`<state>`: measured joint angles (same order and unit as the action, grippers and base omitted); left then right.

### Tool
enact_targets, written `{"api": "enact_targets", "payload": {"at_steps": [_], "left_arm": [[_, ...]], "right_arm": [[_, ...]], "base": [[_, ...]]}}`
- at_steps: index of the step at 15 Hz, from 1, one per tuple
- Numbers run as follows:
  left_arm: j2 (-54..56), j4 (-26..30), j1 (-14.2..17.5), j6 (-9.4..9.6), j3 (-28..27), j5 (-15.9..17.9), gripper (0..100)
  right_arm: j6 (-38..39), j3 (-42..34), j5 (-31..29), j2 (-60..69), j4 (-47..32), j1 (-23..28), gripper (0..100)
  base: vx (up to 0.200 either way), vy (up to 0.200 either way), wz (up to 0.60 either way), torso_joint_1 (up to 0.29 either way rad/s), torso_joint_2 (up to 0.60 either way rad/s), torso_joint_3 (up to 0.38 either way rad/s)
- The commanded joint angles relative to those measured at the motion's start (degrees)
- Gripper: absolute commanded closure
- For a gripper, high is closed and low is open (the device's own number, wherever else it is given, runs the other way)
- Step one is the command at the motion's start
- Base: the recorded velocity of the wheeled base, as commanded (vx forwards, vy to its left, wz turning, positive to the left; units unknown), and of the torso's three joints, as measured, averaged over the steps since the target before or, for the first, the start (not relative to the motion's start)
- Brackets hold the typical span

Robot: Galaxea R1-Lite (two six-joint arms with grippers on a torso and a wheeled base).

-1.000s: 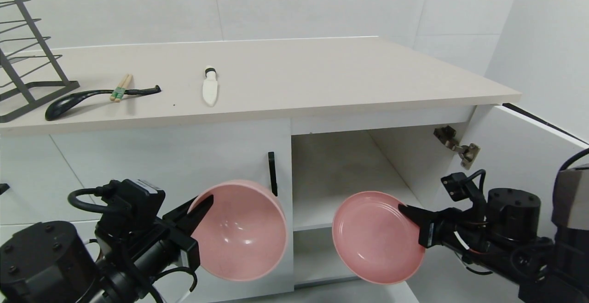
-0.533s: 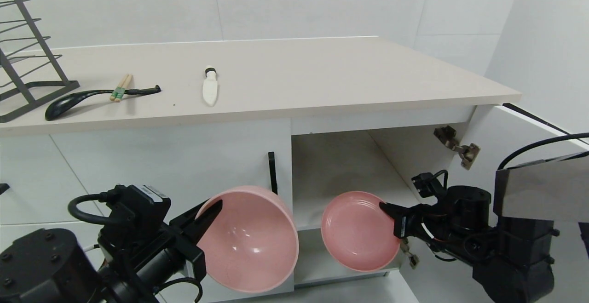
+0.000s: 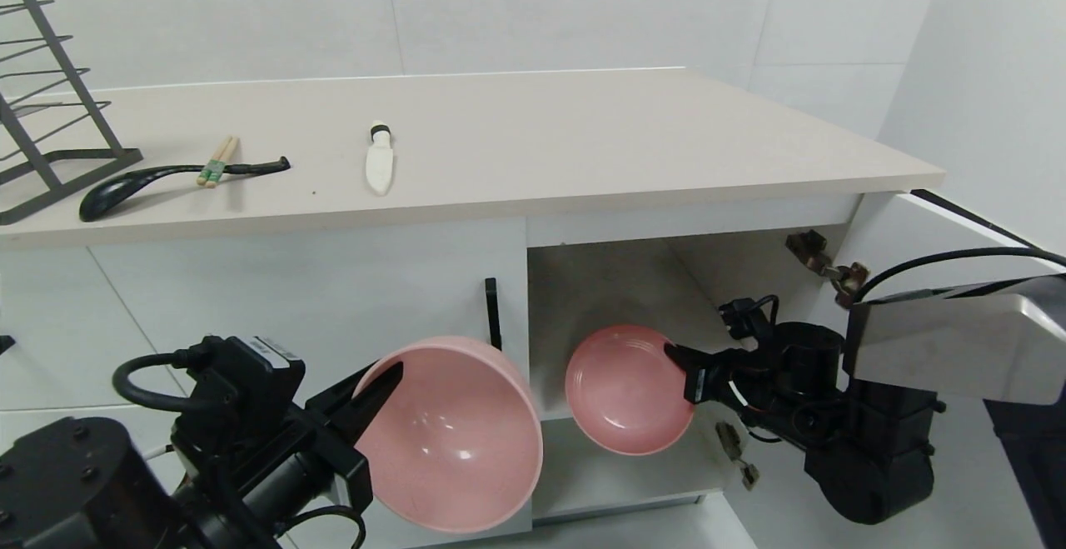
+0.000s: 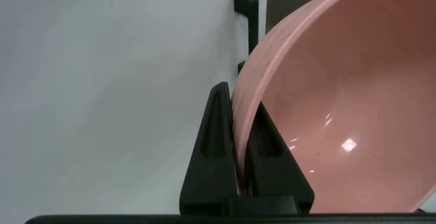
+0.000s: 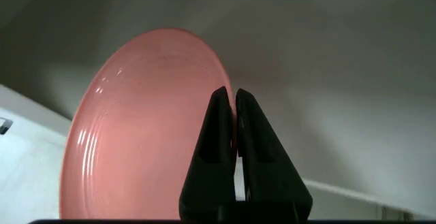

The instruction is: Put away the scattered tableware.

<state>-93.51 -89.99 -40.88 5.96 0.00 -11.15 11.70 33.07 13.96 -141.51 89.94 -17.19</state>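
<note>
My left gripper [image 3: 379, 382] is shut on the rim of a pink bowl [image 3: 454, 436], held tilted low in front of the closed white cabinet door [image 3: 333, 299]; the wrist view shows the bowl [image 4: 340, 115] pinched between the black fingers [image 4: 218, 142]. My right gripper [image 3: 679, 361] is shut on the edge of a pink plate [image 3: 625, 391], held on edge at the mouth of the open cabinet [image 3: 616, 282], in front of its shelf. The plate [image 5: 136, 122] stands before the dim cabinet interior. On the counter lie a black spoon [image 3: 158, 178], chopsticks [image 3: 216, 160] and a white knife [image 3: 380, 159].
A dark wire rack [image 3: 46, 91] stands at the counter's far left. The right cabinet door [image 3: 941, 232] hangs open, with its hinge [image 3: 824, 262] beside my right arm. A black handle [image 3: 491, 316] sits on the closed door. The counter's right half is bare.
My right gripper has carried the pink plate leftward and closer to the open cabinet. The left gripper with the bowl shifted slightly right, then held.
</note>
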Motion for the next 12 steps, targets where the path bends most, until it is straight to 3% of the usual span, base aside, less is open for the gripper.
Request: {"api": "enact_targets", "payload": {"at_steps": [1, 3, 12], "left_arm": [[1.8, 0.0, -1.3, -0.07, 0.0, 0.0, 100], [2.9, 0.0, -2.5, -0.07, 0.0, 0.0, 100], [2.8, 0.0, -2.5, -0.16, 0.0, 0.0, 100]], "right_arm": [[0.0, 1.4, 0.0, -1.7, 0.1, -0.1, 100], [0.0, 3.0, 0.0, -2.2, 0.1, 0.0, 100], [0.2, 11.6, -0.1, -8.5, 0.1, 0.0, 100]], "base": [[0.000, 0.000, 0.00, 0.000, 0.00, 0.000], [0.000, 0.000, 0.00, 0.000, 0.00, 0.000], [0.000, 0.000, 0.00, 0.000, 0.00, 0.000]]}}
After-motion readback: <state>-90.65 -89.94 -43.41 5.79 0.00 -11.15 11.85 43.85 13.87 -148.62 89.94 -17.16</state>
